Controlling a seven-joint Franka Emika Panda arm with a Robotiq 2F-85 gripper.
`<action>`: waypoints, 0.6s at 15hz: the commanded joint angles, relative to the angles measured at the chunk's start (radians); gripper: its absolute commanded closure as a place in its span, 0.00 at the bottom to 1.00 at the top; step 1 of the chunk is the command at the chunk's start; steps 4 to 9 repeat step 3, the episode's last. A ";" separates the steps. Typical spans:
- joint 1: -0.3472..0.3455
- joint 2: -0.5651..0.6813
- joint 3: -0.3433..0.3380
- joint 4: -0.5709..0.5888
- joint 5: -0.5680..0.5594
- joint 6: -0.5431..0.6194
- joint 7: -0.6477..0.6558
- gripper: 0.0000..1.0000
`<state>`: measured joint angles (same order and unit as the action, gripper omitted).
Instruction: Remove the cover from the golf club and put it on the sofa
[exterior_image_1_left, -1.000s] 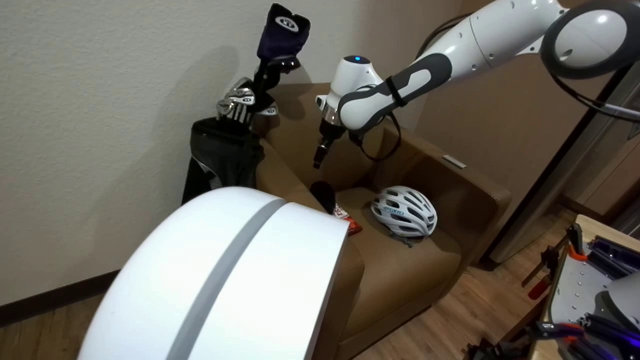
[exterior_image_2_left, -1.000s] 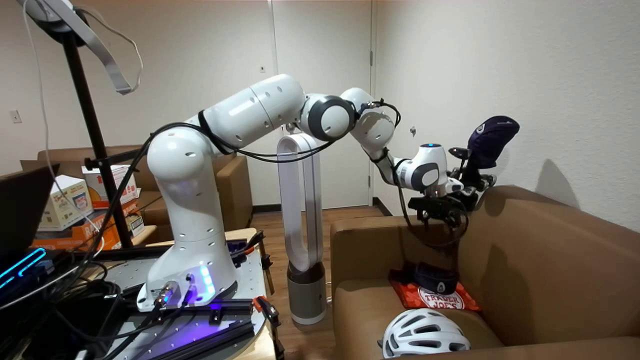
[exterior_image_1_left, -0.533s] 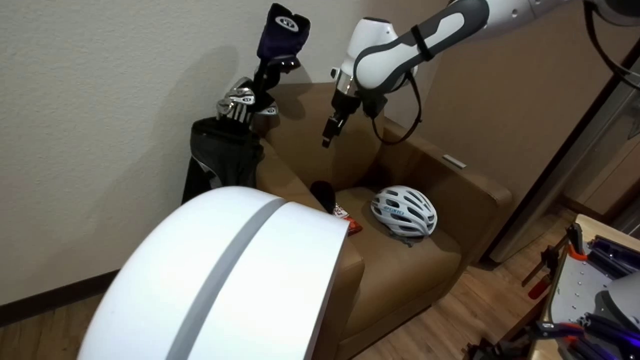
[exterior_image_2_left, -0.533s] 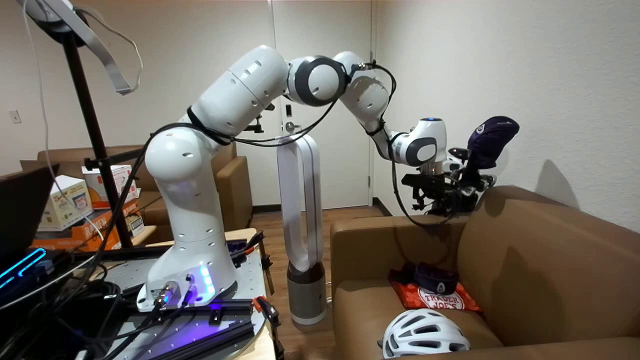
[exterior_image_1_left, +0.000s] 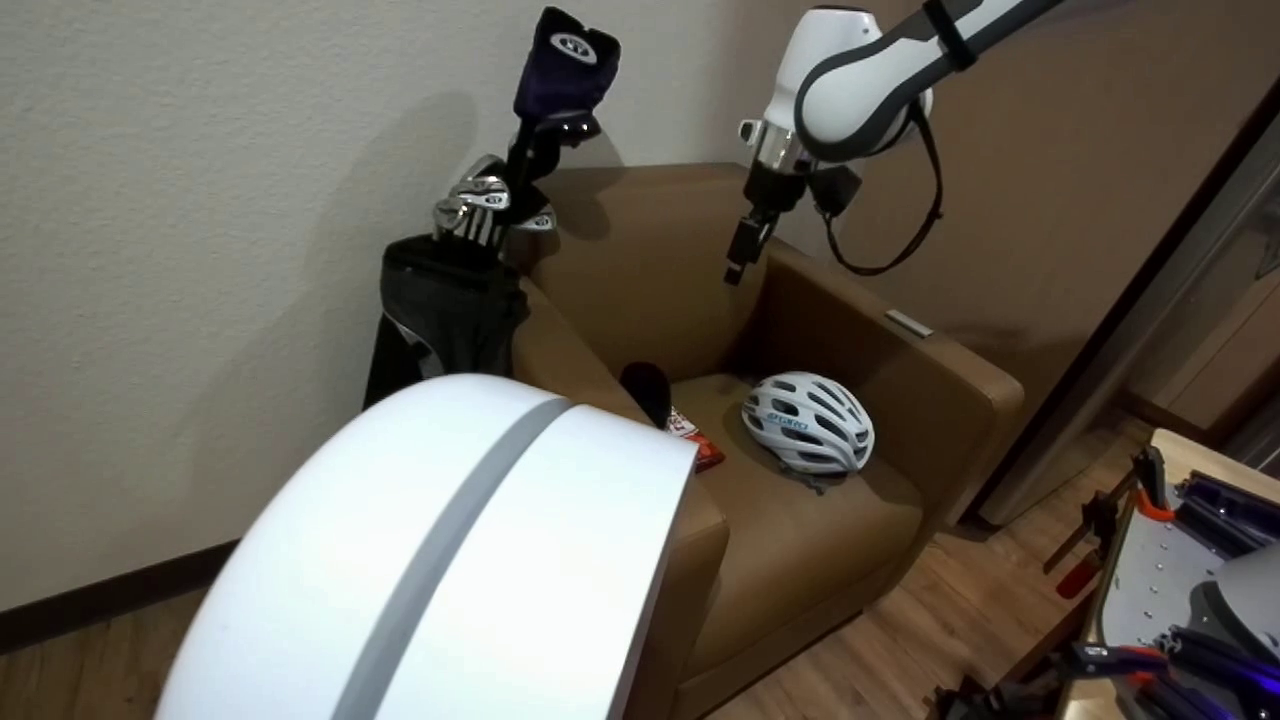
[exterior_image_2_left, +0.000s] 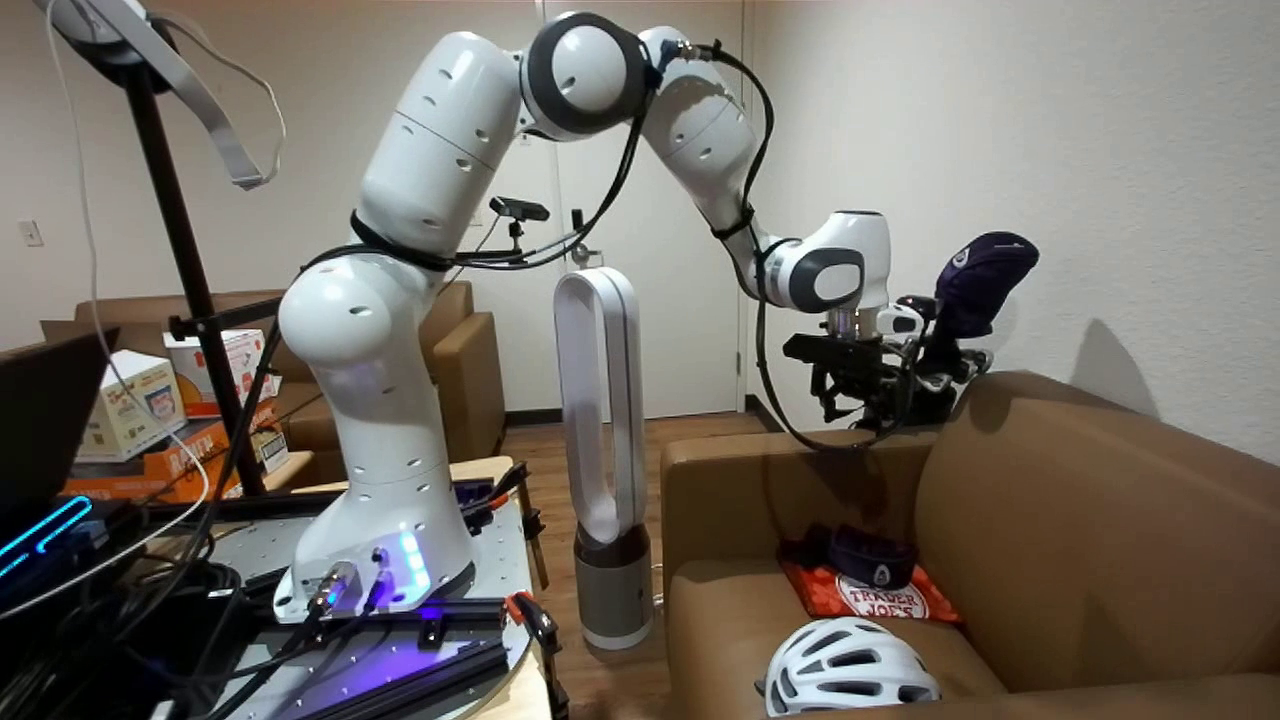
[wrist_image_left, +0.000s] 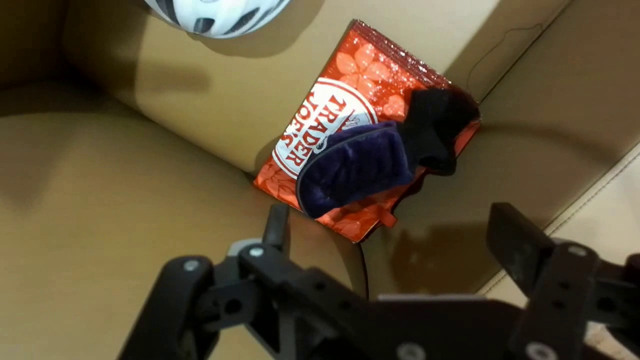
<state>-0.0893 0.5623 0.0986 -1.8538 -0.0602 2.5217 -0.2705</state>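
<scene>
Glossy white arm with dark grey joint caps (exterior_image_2_left: 440, 150) stands on the metal-topped, pale-wood-rimmed bench (exterior_image_2_left: 508, 570), base (exterior_image_2_left: 385, 545) pretty close to the edge. Elbow's (exterior_image_2_left: 588, 70) way up high, forearm (exterior_image_2_left: 700, 130) slopes down well past that edge, and the black two-finger gripper (wrist_image_left: 392, 227) hangs out there pointing down, fingers (wrist_image_left: 278, 227) spread nice and wide.

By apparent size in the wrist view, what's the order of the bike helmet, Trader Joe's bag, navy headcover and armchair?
1. Armchair, only partly in frame
2. Trader Joe's bag
3. Navy headcover
Unranked: bike helmet, cut off by the top edge; its visible part looks smallest.
</scene>
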 joint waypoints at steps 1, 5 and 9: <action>0.006 -0.030 -0.012 -0.026 0.010 -0.001 -0.012 0.00; 0.004 -0.068 -0.013 -0.061 0.011 -0.001 -0.017 0.00; 0.004 -0.068 -0.013 -0.061 0.011 -0.001 -0.017 0.00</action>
